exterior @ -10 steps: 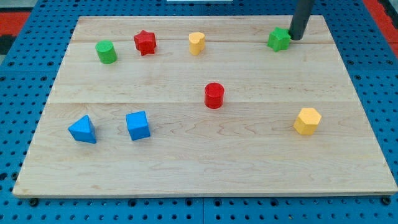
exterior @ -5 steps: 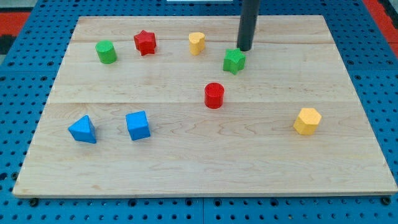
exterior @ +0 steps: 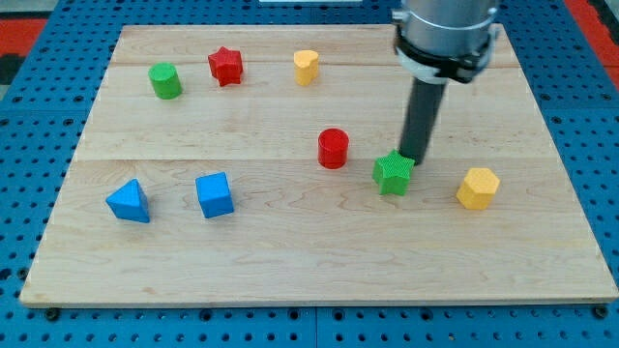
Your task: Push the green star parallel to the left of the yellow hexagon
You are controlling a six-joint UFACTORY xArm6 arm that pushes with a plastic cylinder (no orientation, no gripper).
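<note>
We have no claw, only rod. Our tip (exterior: pixel 416 158) touches green star (exterior: pixel 394 174) at its 1 o'clock. Star sits at 9 o'clock of yellow hexagon (exterior: pixel 478 188), near, slightly high. Step: final alignment. Next: small nudge toward 6 o'clock, we judge.

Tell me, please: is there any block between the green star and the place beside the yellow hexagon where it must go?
No. The green star lies left of the yellow hexagon, with only bare board between them. The red cylinder is on the star's other side. My tip touches the star's upper right.
</note>
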